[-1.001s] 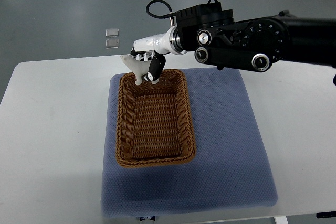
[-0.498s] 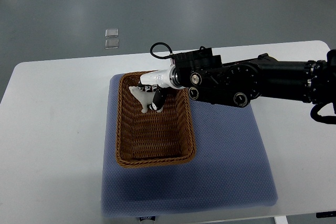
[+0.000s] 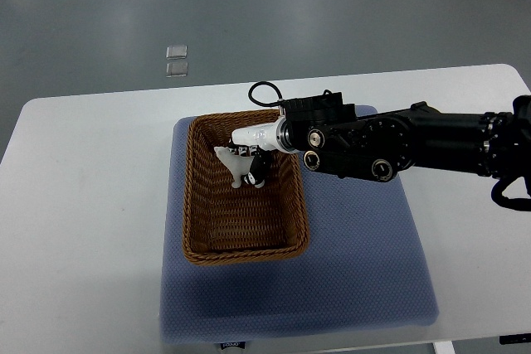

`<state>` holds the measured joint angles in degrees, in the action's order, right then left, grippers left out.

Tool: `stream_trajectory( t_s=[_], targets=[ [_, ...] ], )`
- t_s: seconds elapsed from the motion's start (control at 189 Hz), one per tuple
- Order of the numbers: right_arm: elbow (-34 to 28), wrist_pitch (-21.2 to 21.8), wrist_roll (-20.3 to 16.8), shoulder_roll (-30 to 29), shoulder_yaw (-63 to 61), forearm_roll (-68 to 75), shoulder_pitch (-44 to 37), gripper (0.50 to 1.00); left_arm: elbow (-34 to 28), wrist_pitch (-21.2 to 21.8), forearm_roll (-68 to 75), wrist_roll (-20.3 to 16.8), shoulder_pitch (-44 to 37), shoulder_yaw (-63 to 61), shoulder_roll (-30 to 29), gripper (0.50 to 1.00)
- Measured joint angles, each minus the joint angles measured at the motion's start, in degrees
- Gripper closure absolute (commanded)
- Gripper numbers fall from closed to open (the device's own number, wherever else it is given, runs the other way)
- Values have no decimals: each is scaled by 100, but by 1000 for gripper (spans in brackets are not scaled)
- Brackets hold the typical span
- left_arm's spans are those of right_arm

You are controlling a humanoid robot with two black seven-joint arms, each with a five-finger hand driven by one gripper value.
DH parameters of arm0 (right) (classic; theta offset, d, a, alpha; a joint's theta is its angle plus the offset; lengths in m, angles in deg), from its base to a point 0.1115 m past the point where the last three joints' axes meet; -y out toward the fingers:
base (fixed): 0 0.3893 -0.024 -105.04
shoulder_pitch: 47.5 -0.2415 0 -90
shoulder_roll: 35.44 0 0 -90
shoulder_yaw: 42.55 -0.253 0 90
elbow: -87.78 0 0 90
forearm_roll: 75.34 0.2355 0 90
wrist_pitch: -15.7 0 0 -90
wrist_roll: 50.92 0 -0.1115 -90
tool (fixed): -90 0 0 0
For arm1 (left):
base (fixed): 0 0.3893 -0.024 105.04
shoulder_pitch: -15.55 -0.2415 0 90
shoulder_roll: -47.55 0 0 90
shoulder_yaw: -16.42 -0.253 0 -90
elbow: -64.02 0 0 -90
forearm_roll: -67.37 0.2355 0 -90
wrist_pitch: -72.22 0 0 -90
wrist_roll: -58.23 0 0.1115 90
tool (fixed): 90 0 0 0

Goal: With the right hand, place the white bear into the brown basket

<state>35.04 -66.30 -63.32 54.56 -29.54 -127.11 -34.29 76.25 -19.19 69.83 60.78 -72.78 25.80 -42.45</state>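
The brown wicker basket (image 3: 199, 230) sits on a blue mat on the white table. My right arm reaches in from the right edge, and my right hand (image 3: 247, 165) is down inside the far half of the basket. Its fingers are shut on the white bear (image 3: 230, 162), which hangs low over the basket floor. I cannot tell whether the bear touches the floor. The left arm is not in view.
The blue mat (image 3: 357, 263) covers the middle of the white table (image 3: 83, 221). Two small clear squares (image 3: 176, 60) lie on the grey floor beyond the table's far edge.
My right hand has moved from above the basket's far rim down and toward me into the basket, carrying the white bear with it.
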Motion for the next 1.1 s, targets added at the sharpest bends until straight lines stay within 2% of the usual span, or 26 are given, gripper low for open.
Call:
stream_trajectory(
  t_s=[0.079,0.254,0.784,0.895,0.964,1.101],
  targets=[
    [7,0,0,0,-1,0,4,738,-1,0,0,0,0,1,0,500],
    [9,-2,1,0,-32,0,3,683,-2,0,-1,0,0,3,0,500],
    [-37,60,2,28,-252,119,-464,675,-10,0,-3,0,0,3,0,500],
    [-37,27,52,320,-868,128,-488,673,-9,0,-3,0,-1,3,0,500],
    [-36,3,161,531,-1398,150,-376,648,10,0,-3,0,0,4,0,500],
    [-33,-190,455,942,-2684,514,423,642,31,0,-2,0,0,4,0,500]
  ],
)
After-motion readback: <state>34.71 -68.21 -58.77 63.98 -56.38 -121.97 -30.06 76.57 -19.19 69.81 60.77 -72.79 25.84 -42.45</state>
